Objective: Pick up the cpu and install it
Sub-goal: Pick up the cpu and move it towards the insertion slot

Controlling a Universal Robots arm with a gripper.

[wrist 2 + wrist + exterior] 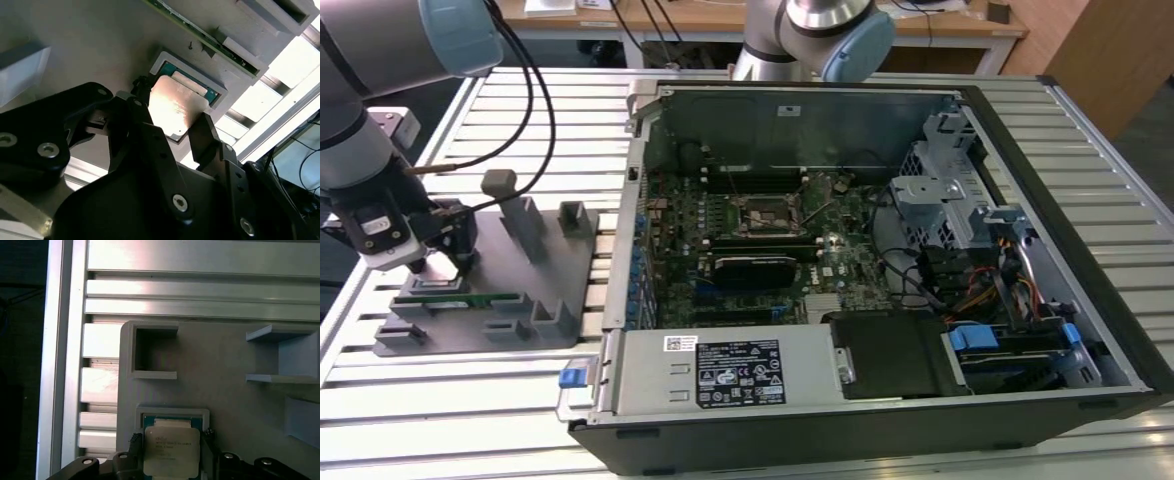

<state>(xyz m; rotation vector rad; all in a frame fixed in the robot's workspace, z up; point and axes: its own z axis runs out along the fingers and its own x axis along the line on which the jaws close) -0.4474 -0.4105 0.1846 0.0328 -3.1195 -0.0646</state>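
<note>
Black gripper (175, 114) fingers (145, 115) fill the foreground in the second wrist view, closed against two opposite edges of the cpu (172, 107), one finger on each side. The cpu lies flat, shiny metal top up, inside a shallow square recess (172, 411) with a raised grey frame, and its green rim shows between lid and frame. In the first wrist view the gripper (171, 440) flanks the cpu (171, 452) in the same way.

That recess is part of a grey holder plate (225, 400) which carries several moulded compartments. An open-sided square pocket (150, 352) stands just beyond the cpu's recess, and another walled bracket (280, 357) stands further along. In the exterior view the plate (467, 338) lies on a slatted metal table (454, 400) at the exterior view's left, with the arm (360, 150) reaching down so the gripper (434, 262) sits low over the plate's left side. A long green memory stick (487, 298) rests on edge in a slot just beside the gripper, and two upright grey posts (520, 220) rise behind it.

An open computer case (854, 115) lies on its side to the exterior view's right of the plate, well apart from the cpu. Inside it are a green motherboard (841, 250) with a black-framed square socket (761, 215) near its middle, a metal drive cage (941, 190), bundled cables (961, 290), and a silver labelled box (720, 370) along the near wall
</note>
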